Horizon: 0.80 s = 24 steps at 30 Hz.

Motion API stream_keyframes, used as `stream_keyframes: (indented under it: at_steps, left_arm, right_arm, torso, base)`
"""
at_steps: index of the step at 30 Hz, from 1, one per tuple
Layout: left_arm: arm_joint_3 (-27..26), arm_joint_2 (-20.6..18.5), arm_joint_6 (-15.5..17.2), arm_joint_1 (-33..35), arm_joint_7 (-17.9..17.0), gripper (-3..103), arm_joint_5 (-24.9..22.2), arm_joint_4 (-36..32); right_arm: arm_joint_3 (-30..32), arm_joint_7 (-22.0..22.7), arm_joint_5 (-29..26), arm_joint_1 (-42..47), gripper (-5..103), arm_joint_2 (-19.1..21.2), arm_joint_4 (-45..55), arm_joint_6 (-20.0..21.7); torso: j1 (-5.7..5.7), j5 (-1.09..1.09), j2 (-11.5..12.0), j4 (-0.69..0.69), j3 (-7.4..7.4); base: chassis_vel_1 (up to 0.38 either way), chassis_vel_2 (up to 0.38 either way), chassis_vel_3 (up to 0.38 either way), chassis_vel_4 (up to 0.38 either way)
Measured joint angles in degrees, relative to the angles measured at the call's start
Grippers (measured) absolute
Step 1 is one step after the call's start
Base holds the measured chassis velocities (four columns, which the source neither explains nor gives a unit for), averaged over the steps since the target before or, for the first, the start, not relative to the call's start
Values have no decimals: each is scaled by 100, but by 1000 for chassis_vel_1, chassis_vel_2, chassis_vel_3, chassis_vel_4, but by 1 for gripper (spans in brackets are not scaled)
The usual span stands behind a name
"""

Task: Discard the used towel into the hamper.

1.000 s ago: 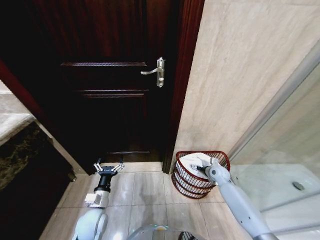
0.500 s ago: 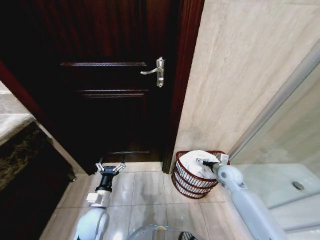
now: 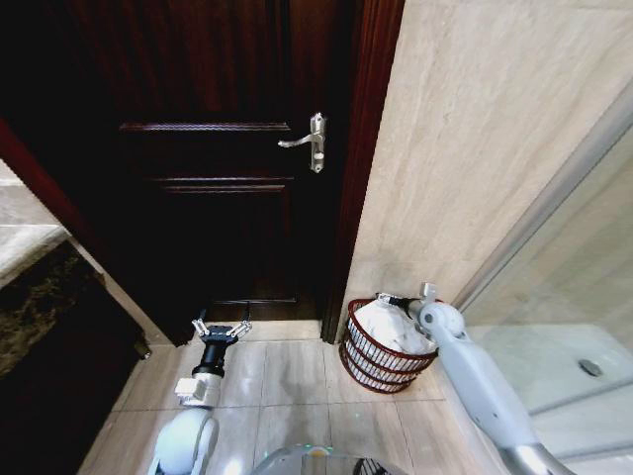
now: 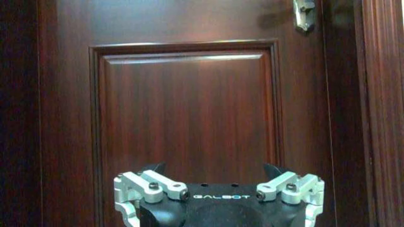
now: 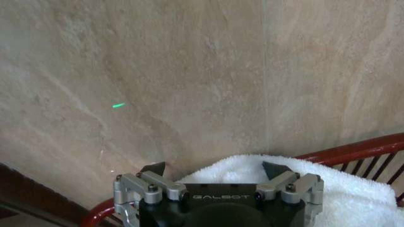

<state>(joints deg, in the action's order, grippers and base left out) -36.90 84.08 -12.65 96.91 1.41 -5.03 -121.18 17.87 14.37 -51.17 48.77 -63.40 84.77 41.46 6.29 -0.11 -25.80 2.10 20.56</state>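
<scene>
I see the hamper on the tiled floor at about 5 o'clock in my head view, tucked against the beige stone wall just right of the dark wooden door. The towel sits inside it, a white bundle heaped up to the red rim and a little above it.

My right gripper is over the far rim of the hamper, at the towel's upper edge, its arm reaching in from 5 o'clock. From the right wrist camera its jaws stand apart with nothing between them: the towel lies beyond the right gripper, and the hamper rim curves behind it against the wall (a small green speck of light shows on the stone).

My left gripper is at 7 o'clock, low over the floor and pointing at the door, well apart from the hamper. Through its wrist camera the left gripper has its jaws spread wide and empty, facing the door panel, with the handle at the upper edge. In the head view the handle sits near 12 o'clock.
</scene>
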Motion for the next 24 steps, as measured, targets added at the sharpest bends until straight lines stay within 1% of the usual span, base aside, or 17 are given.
stream_keyframes:
  at_steps: [3, 8, 10, 11, 12, 13, 14, 15, 16, 17, 18, 19, 20, 21, 22, 23, 24]
  left_arm:
    - [-33, -17, -17, 26, -3, 100, -29, 8]
    - [-26, -11, -24, 15, -5, 100, -27, 26]
    - [5, 5, -24, 6, -5, 100, -12, 27]
    - [29, 12, -19, -8, -2, 100, 1, 26]
    - [33, 21, -26, -15, 1, 100, 11, 23]
    - [33, 21, -26, -15, 1, 100, 11, 23]
    - [33, 13, -18, -24, 2, 100, 22, 29]
    - [55, 17, -33, -15, 21, 100, 25, 15]
    - [49, -2, -24, -17, 12, 100, 24, 48]
    - [49, -2, -24, -17, 12, 100, 24, 48]
    - [53, -15, -32, -18, 18, 100, 24, 61]
    - [52, -33, -37, -1, 18, 100, 18, 70]
    - [49, -47, -39, -5, 14, 100, 5, 70]
    - [49, -47, -39, -5, 14, 100, 5, 70]
    - [49, -56, -39, -10, 15, 100, -7, 82]
    - [51, -59, -39, -10, 16, 100, -12, 95]
    - [51, -59, -39, -10, 16, 100, -12, 95]
  right_arm:
    - [30, -87, 155, 206, 100, -32, -79, -5]
    - [69, -115, 259, 406, 100, -41, -62, -7]
    - [90, -27, 301, 550, 100, -47, 84, -8]
    - [102, 83, 384, 639, 100, -50, 208, -15]
    - [56, 131, 388, 748, 100, -46, 183, 17]
    - [56, 131, 388, 748, 100, -46, 183, 17]
    - [36, 176, 404, 762, 100, -52, 200, -3]
    - [45, 195, 422, 731, 100, -44, 227, -40]
    - [57, 213, 479, 686, 100, -23, 261, -156]
    - [57, 213, 479, 686, 100, -23, 261, -156]
    - [59, 225, 532, 649, 100, 9, 243, -242]
    - [60, 241, 530, 579, 100, 34, 237, -273]
    - [67, 302, 436, 551, 100, 59, 261, -225]
    - [67, 302, 436, 551, 100, 59, 261, -225]
    - [80, 398, 343, 519, 100, 98, 311, -180]
    - [88, 453, 289, 499, 100, 130, 364, -152]
    - [88, 453, 289, 499, 100, 130, 364, -152]
  torso:
    - [-3, 2, -5, 4, -5]
    - [-3, 0, -7, 5, -6]
    - [-2, 2, -6, 5, -2]
    - [-1, 2, -4, 0, 0]
    - [-1, 4, 1, 5, 8]
    - [-1, 4, 1, 5, 8]
    - [17, 56, 16, -15, 25]
    - [18, 46, 16, 5, 22]
    - [2, 12, 7, -11, 5]
    - [2, 12, 7, -11, 5]
    - [2, -11, 5, -15, 5]
    - [7, 33, 7, 3, 10]
    - [4, 33, 6, 0, 8]
    - [4, 33, 6, 0, 8]
    - [4, 5, 5, 1, 6]
    - [3, -9, 4, 2, 4]
    - [3, -9, 4, 2, 4]
  base:
    - [0, 0, 0, 0]
    - [0, 0, 0, 0]
    - [0, 0, 0, 0]
    - [0, 0, 0, 0]
    - [0, 0, 0, 0]
    - [0, 0, 0, 0]
    - [0, 0, 0, 0]
    - [14, -66, -112, 15]
    - [-103, -66, -112, -52]
    - [-103, -66, -112, -52]
    - [11, -15, 67, -52]
    - [0, 0, 0, 0]
    - [0, 0, 0, 0]
    - [0, 0, 0, 0]
    - [0, 0, 0, 0]
    - [0, 0, 0, 0]
    - [0, 0, 0, 0]
